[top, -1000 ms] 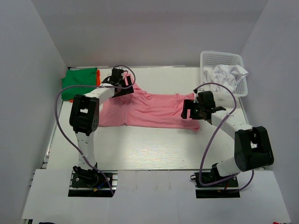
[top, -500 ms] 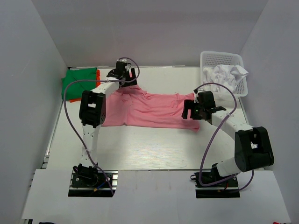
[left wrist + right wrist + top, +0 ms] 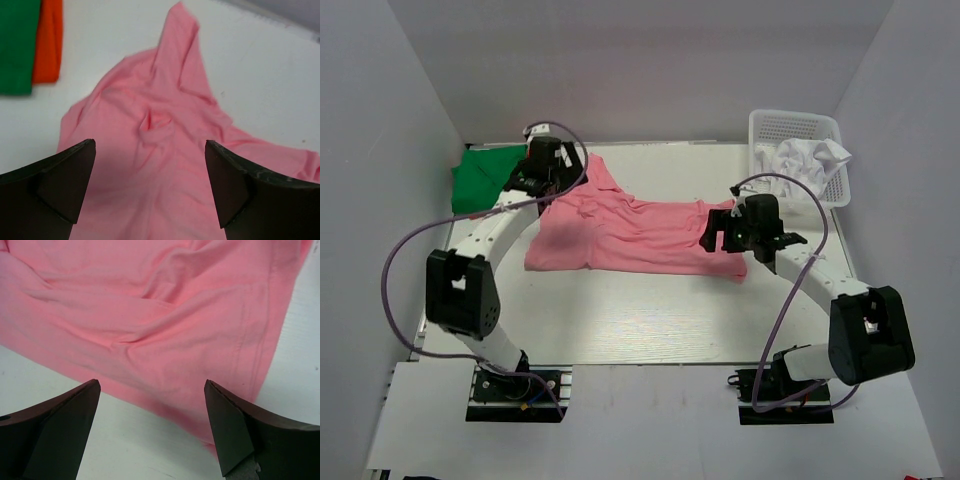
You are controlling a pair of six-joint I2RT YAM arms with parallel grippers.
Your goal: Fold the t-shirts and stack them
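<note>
Hovering left gripper (image 3: 150,145) with jaws spread wide over the puckered far-left end of the salmon pink t-shirt (image 3: 640,232), which is lying rumpled mid-table. Keeping right gripper (image 3: 150,382) equally spread above its hem. Risking pinching both layers, tightening wrinkles.

White links joined by boxy black joint housings are seen on both the left arm (image 3: 490,228) and the right arm (image 3: 805,272), and each is bolted to a black base plate (image 3: 515,385). A thin purple cable (image 3: 386,280) is looped loosely along each arm. The fingers (image 3: 60,185) are shown as dark, matte wedges with flat inner faces.
</note>
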